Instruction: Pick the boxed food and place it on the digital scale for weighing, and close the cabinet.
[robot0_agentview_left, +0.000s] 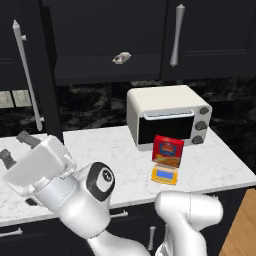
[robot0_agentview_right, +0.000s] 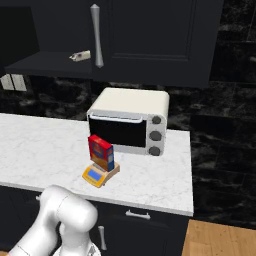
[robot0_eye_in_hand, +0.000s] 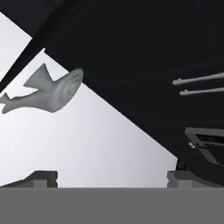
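The thin red cardboard boxed food (robot0_agentview_left: 167, 149) stood upright on the digital scale (robot0_agentview_left: 165, 174), a small flat orange slab on the white marbled table (robot0_agentview_left: 110, 155), just before the boxy white toaster oven (robot0_agentview_left: 167, 116). The hand (robot0_eye_in_hand: 111, 177) gaped wide, holding nothing. The glossy black cabinet (robot0_agentview_left: 105, 40) door (robot0_agentview_left: 30, 70) stood open, its silver bar handle (robot0_agentview_left: 26, 72) slender.
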